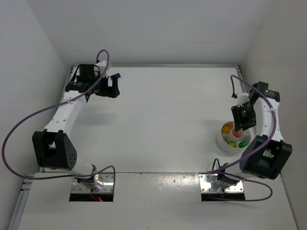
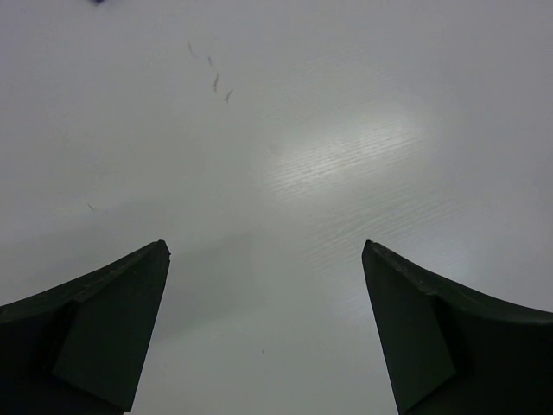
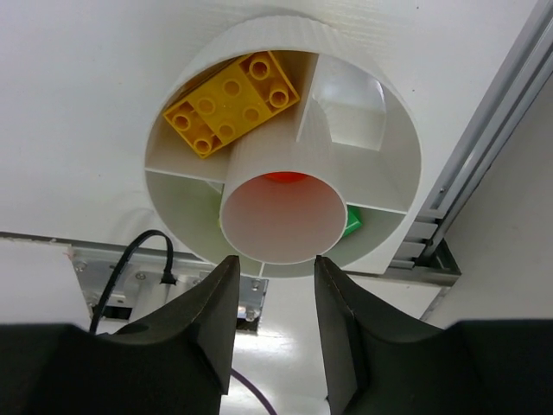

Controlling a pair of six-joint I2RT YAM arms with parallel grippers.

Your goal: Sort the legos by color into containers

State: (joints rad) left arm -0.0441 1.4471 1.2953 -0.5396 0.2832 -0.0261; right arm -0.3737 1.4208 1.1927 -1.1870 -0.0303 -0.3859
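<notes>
Right wrist: dish [image 3: 285,35] just beyond hand [image 3: 276,264]

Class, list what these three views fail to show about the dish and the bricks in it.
Right wrist view: the central tube hides most of the green brick and the red-orange one.
Top view: the right arm covers part of the dish; bricks too small to count.
Left wrist view: only table; dish out of frame.

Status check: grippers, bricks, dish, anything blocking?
Left gripper open, empty, over bare table. Right gripper open, empty, above round white sectioned plastic dish. Yellow plastic brick in one compartment, green brick in another, red-orange piece in centre tube. Nothing blocking.
</notes>
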